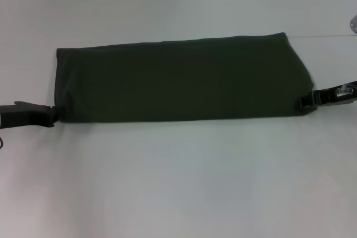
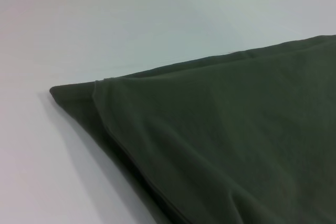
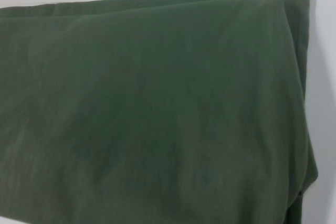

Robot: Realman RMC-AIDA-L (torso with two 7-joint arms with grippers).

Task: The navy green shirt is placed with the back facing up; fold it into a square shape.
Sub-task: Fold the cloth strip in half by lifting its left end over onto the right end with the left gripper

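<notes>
Head view showed my dark olive-green cotton shirt (image 1: 178,79) banded long across the white desk (image 1: 178,182), left hand (image 1: 54,114) and right hand (image 1: 301,103) at its ends, grips unreadable; unequal lifting might skew layers.

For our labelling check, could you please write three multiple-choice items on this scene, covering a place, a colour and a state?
1. Where is the left tool?
A. at the shirt's near left corner
B. above the shirt's middle
C. off the table

2. What colour is the shirt?
A. red
B. dark green
C. yellow

3. How does the shirt lie?
A. balled up
B. hanging
C. folded into a long flat band

A: its tip meets that corner, as the right tool does opposite. B: every view shows dark green. C: layered edges, flat on the table.
</notes>
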